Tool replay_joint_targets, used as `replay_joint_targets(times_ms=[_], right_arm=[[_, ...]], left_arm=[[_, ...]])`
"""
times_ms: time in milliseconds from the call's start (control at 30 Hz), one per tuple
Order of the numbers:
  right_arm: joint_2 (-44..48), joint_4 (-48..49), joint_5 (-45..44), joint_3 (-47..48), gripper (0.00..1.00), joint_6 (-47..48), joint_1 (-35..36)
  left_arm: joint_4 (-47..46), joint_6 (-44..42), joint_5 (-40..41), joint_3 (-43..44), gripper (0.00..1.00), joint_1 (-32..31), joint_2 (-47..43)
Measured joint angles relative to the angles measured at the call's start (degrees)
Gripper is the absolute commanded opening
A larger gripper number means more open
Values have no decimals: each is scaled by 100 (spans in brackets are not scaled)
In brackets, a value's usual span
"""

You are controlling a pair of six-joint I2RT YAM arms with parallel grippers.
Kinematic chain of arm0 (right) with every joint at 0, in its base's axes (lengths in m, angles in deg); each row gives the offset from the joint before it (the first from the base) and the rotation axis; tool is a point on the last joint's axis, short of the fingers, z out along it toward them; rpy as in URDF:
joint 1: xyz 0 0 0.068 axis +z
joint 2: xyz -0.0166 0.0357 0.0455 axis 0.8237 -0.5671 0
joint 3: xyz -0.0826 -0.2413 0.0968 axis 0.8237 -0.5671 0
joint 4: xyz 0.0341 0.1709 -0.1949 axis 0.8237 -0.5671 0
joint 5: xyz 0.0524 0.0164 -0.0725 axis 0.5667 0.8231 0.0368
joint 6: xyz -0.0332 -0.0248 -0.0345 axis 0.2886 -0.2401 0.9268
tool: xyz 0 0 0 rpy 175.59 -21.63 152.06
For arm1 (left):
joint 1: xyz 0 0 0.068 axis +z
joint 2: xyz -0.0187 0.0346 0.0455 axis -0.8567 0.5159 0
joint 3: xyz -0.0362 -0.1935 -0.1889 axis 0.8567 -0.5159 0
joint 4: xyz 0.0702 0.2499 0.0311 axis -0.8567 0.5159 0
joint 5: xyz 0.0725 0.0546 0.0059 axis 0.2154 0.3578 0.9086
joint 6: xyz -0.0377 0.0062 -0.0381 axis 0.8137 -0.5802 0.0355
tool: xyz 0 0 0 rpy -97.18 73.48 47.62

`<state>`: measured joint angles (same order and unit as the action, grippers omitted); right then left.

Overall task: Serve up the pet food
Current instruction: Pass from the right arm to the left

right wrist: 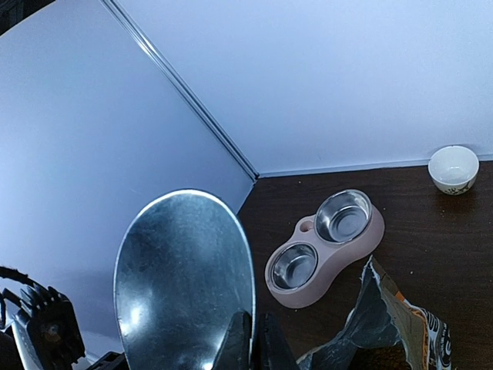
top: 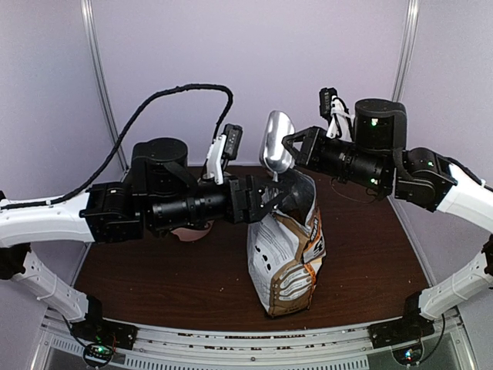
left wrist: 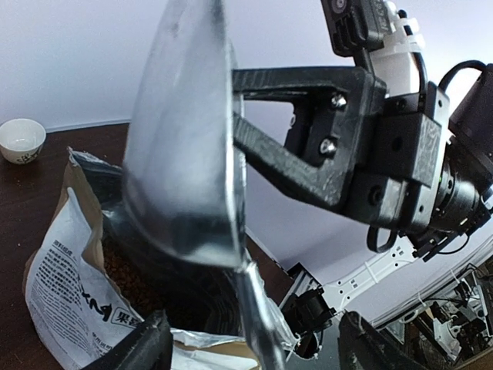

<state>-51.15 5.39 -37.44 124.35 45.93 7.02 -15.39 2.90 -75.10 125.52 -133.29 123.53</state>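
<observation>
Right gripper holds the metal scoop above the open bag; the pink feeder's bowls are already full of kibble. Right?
No: both steel bowls of the pink double-bowl feeder are empty, as the right wrist view shows. The right gripper does hold the shiny metal scoop above the open printed bag.

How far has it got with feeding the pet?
Barely started. Done: the bag stands open, kibble showing inside, and the right gripper is shut on the metal scoop. In hand: the scoop hangs empty above the bag's mouth, where the open left gripper sits. Still to do: scoop kibble and tip it into the pink feeder, whose two bowls look empty.
</observation>
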Motion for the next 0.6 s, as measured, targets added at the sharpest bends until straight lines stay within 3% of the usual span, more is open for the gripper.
replay_joint_targets(times_ms=[133, 333, 600], right_arm=[[-87, 0, -22, 0, 0, -4, 66], [-98, 0, -111, 0, 0, -4, 116], [-98, 0, -162, 2, 0, -2, 151]], left_arm=[[-11, 46, -66, 125, 55, -2, 111], [-26, 114, -101, 144, 43, -2, 136], [59, 232, -114, 271, 16, 0, 293]])
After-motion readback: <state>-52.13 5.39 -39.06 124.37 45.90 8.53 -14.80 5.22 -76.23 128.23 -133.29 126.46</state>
